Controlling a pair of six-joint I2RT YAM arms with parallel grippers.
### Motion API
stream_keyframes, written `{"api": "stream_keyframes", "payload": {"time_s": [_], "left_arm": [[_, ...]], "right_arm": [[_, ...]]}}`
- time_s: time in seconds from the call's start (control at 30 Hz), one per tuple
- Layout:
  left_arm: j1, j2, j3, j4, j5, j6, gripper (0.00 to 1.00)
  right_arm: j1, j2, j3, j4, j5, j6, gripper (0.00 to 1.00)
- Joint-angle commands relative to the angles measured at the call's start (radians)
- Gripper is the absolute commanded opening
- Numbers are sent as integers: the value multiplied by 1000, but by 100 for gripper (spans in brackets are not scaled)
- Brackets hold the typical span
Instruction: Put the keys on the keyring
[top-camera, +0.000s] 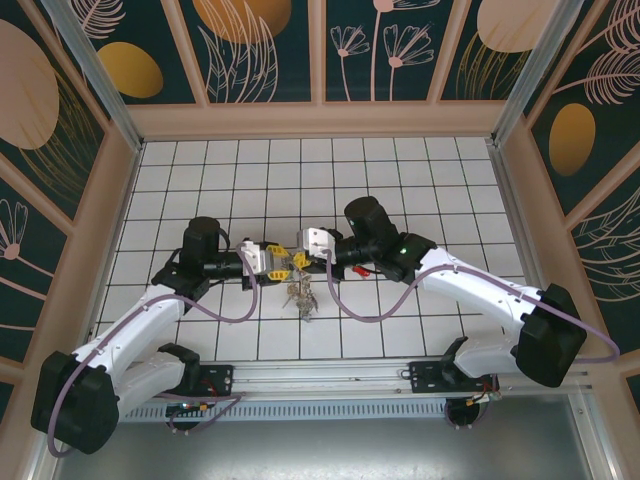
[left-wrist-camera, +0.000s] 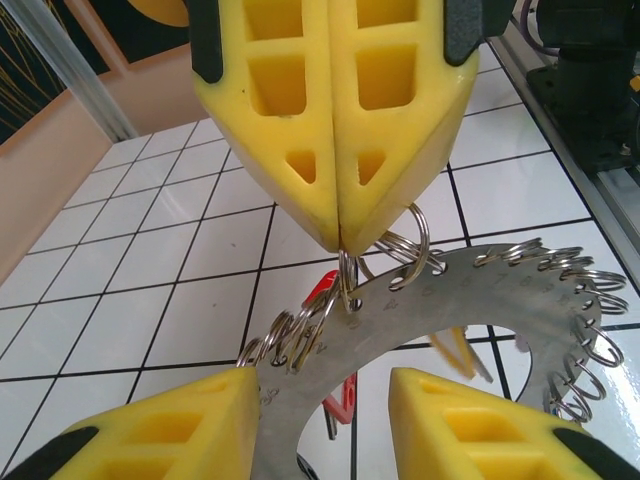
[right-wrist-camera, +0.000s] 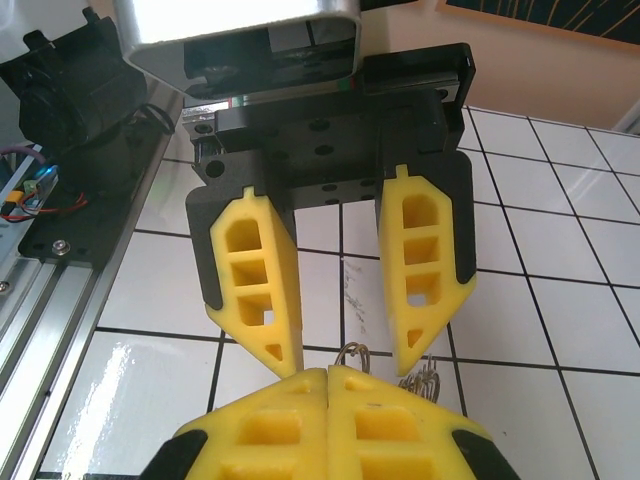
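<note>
**Thin ring, thin margin**

The right end effector (left-wrist-camera: 340, 240) is clamped on the keyring (left-wrist-camera: 346, 275) at its tips. The left end effector (left-wrist-camera: 322, 380), facing it, sits partly spread astride a metal plate (left-wrist-camera: 470, 290), grip uncertain. The keys (left-wrist-camera: 322, 292) hang just below the right tips. A tug on the plate could pull the wire free. The tips nearly meet, but a red-handled tool lies on the tabletop (left-wrist-camera: 150, 250) nearby.

No legible text or numbers, faint stamped marks on curved metal plate (left-wrist-camera: 400, 315) — unreadable
</note>
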Motion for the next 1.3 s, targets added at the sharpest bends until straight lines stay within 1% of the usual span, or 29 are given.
{"api": "stream_keyframes", "payload": {"time_s": [0.0, 0.1, 0.2, 0.37, 0.43, 0.5, 0.57, 0.63, 0.73, 0.87, 1.03, 1.2, 1.27], "left_arm": [[-3, 3, 34, 19, 24, 33, 39], [-4, 9, 44, 19, 24, 38, 38], [-4, 22, 54, 19, 29, 42, 35], [-11, 43, 64, 24, 56, 46, 27], [-13, 54, 74, -5, 83, 83, 21], [-15, 64, 81, -12, 98, 76, 14], [-15, 63, 80, -12, 102, 77, 8], [-15, 56, 79, -14, 93, 77, 0], [-16, 39, 89, -42, 51, 92, 0], [-15, 6, 102, -43, -29, 53, 0], [-15, -8, 99, 46, -73, -68, 0], [-15, 1, 95, 115, -150, -178, 0], [-15, -3, 89, 139, -157, -210, 0]], "right_arm": [[12, -11, 52, 43, -45, 0, 0], [15, -9, 55, 37, -46, -1, 0], [16, -8, 56, 32, -44, -5, 0], [17, -7, 56, 32, -39, -4, 0], [16, -6, 56, 31, -36, -7, 0], [16, -6, 54, 32, -29, -8, 0], [17, -6, 52, 34, -24, -9, 0], [16, -6, 52, 34, -19, -7, 0], [15, -13, 49, 10, -3, -20, 0], [13, -56, 12, -23, 47, -35, 0], [13, -121, -66, 17, 68, -3, 0], [11, -149, -117, 65, 79, 28, 0], [9, -157, -132, 83, 82, 31, 0]]}}
